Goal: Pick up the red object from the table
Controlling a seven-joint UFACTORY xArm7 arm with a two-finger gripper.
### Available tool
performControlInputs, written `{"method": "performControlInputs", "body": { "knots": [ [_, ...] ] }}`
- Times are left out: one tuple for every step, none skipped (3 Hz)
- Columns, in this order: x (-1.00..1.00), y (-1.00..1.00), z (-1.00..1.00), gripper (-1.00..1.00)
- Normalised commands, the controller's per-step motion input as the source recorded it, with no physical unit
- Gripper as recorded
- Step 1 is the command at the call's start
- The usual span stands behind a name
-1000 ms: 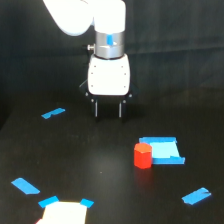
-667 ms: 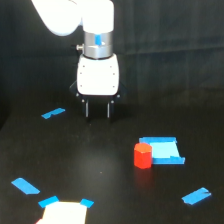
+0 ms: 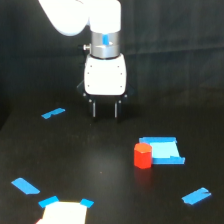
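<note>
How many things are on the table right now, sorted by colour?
Red: 1, the red object
Blue: 4, one flat blue square piece and 3 loose tape strips
White: 1, a white piece with blue tape corners
Total: 6

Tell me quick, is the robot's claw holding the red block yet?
Gripper: open, its jaws apart and empty, hanging above the table. The red object sits untouched on the table, off to the exterior view's right.
</note>
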Motion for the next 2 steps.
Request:
{"method": "performControlInputs", "body": {
  "knots": [
    [-0.30,-0.28,-0.17,1.00],
    [0.06,0.02,-0.70,1.00]
  ]
}}
